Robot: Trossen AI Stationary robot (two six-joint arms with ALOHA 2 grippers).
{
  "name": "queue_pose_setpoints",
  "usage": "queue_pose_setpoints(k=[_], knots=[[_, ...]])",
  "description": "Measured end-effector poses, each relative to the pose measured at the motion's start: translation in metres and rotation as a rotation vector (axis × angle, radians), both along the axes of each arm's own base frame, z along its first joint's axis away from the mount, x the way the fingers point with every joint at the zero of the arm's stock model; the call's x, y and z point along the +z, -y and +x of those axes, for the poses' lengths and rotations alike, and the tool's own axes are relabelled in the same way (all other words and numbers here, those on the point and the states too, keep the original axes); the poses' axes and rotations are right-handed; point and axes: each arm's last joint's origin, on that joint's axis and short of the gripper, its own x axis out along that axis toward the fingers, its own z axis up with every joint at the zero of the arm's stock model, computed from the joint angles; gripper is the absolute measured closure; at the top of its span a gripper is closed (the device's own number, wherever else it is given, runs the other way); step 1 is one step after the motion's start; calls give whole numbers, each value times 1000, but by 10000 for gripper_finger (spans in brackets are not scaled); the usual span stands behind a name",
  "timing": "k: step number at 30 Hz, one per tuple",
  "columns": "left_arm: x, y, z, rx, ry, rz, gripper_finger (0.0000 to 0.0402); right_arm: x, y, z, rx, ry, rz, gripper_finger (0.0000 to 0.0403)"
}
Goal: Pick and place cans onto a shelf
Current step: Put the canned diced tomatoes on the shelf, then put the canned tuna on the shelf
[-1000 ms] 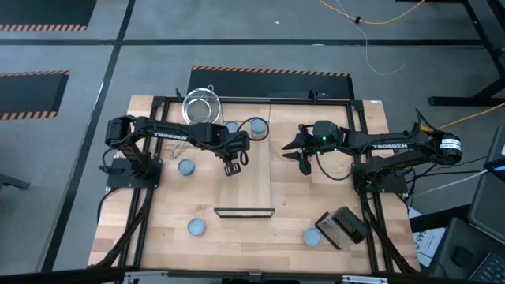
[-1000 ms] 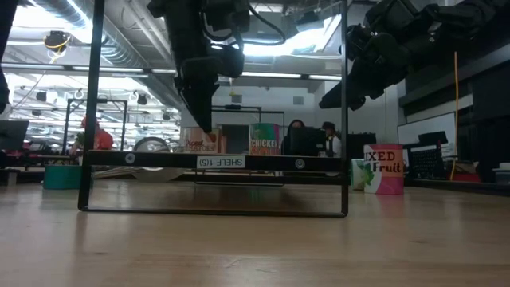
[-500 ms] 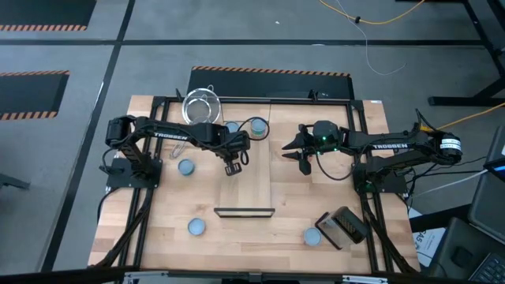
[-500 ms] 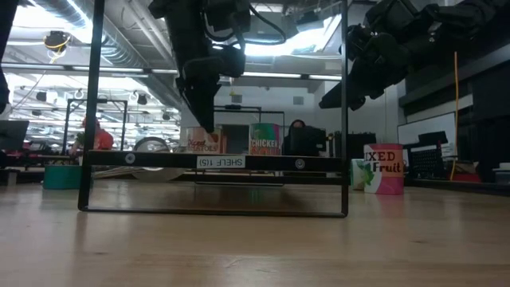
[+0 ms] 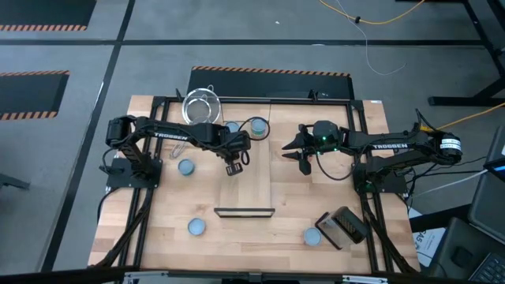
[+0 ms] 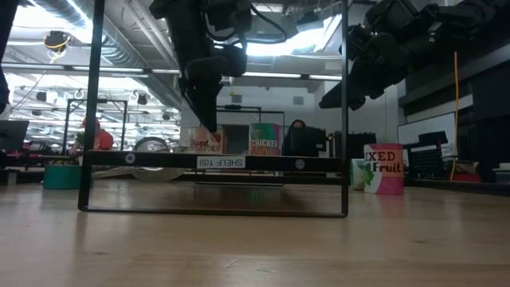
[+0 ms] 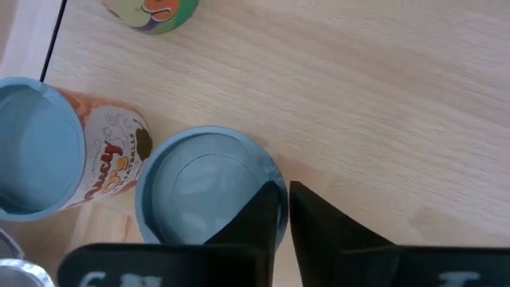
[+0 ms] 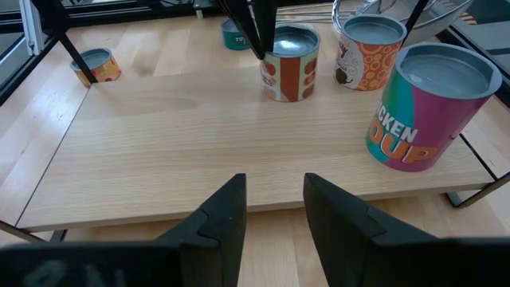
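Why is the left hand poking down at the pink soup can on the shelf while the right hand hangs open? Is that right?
Not quite. The left hand is down at the red-labelled can, not the pink soup can. The right wrist view shows it. The rest is right: both cans stand on the shelf, and the right hand hangs open.

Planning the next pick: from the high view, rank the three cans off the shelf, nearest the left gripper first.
1. Left can, level with the left gripper.
2. Lower-left can, below it in the picture.
3. Right can, beside the dark box.
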Motion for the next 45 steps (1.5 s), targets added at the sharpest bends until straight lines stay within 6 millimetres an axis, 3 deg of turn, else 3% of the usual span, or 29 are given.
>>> queue_pose_setpoints(k=[11,31,37,45], knots=[[0,0,0,-1,2,-1,318,0,0,0,0,0,0,271],[7,1,-1,-5,40,2,316,0,0,0,0,0,0,271],[22,6,-6,-17,94,28,316,0,0,0,0,0,0,271],[56,16,-22,-28,214,74,316,0,0,0,0,0,0,271]])
